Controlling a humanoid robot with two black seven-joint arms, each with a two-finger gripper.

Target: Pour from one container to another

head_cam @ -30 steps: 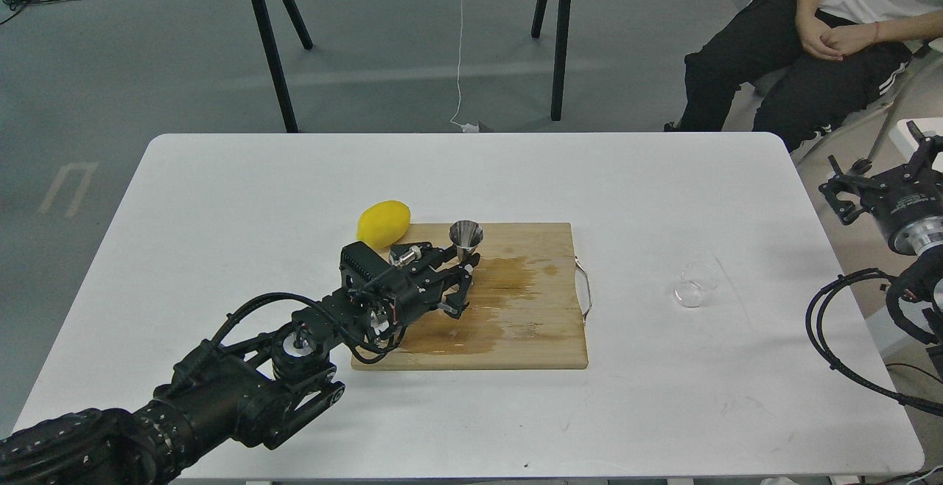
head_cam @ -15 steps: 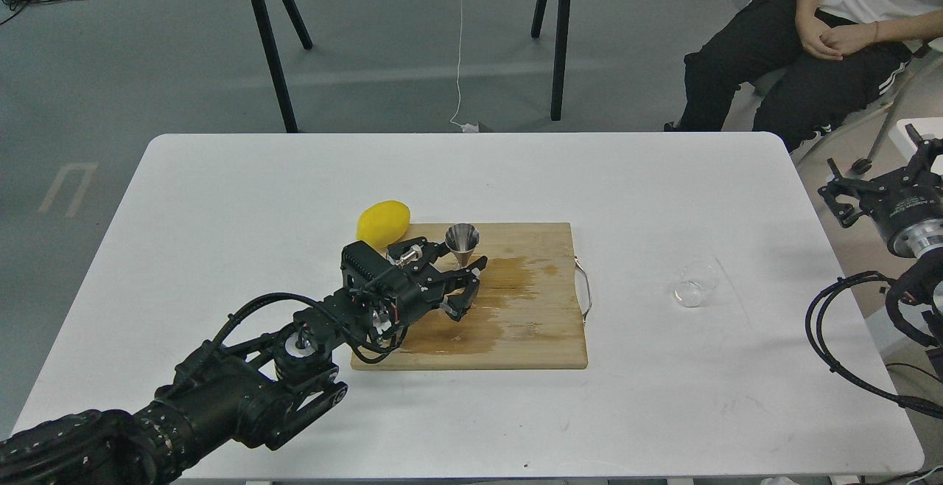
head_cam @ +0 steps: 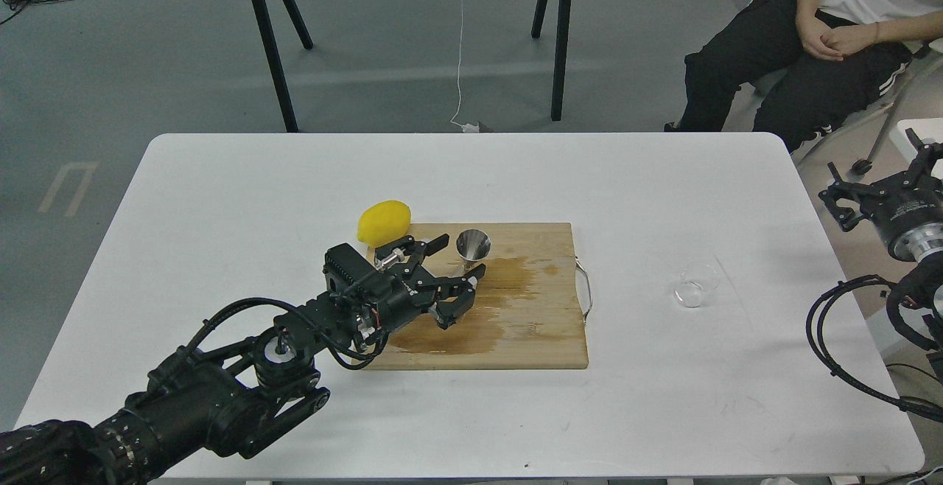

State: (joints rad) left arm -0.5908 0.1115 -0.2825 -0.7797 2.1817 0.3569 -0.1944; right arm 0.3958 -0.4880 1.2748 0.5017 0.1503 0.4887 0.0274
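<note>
The steel jigger (head_cam: 473, 246) stands upright on the wooden cutting board (head_cam: 530, 323), at the back beside a wet stain. My left gripper (head_cam: 461, 255) is open, its two fingertips just left of the jigger on either side of it, apparently not touching. The small clear glass cup (head_cam: 696, 284) sits on the white table to the right of the board, far from both grippers. My right gripper (head_cam: 877, 175) hangs off the table's right edge, its fingers spread open and holding nothing.
A yellow lemon (head_cam: 383, 221) lies at the board's back left corner, close behind my left wrist. The board has a metal handle (head_cam: 586, 290) on its right side. A person (head_cam: 810, 35) sits beyond the table's far right corner.
My left gripper has drawn back to the left and its fingers have spread away from the jigger. The jigger now stands slightly further right. The right arm has barely moved.
</note>
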